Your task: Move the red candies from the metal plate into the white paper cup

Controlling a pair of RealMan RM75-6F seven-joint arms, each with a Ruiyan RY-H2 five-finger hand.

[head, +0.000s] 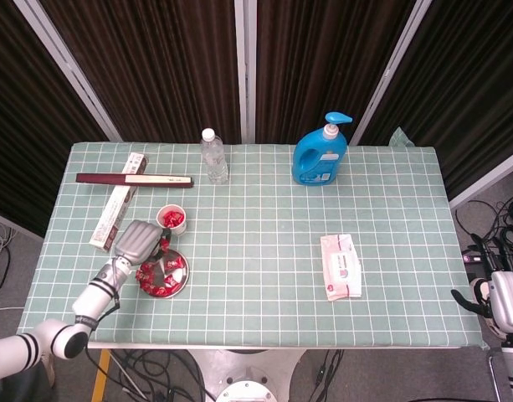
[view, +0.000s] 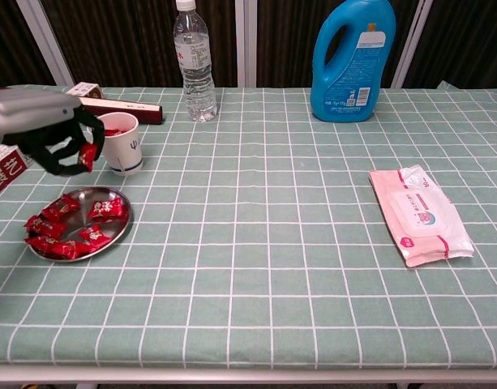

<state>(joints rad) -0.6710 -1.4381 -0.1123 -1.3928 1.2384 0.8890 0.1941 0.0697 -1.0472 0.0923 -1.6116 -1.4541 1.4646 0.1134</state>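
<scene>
The metal plate (view: 118, 233) (head: 184, 270) lies near the table's front left with several red candies (view: 63, 231) on it. Just behind it stands the white paper cup (view: 126, 152) (head: 171, 226), with red candies inside (view: 112, 130). My left hand (view: 49, 134) (head: 137, 242) hovers above the plate's far edge, just left of the cup, and pinches one red candy (view: 88, 154) at its fingertips. My right hand (head: 497, 301) hangs off the table's right front corner, far from all of this; how its fingers lie is unclear.
A long cardboard box (head: 118, 201) and a dark flat bar (head: 135, 179) lie behind the cup at the back left. A water bottle (view: 194, 61) and a blue pump bottle (view: 352, 58) stand at the back. A pink wipes pack (view: 420, 215) lies right of centre.
</scene>
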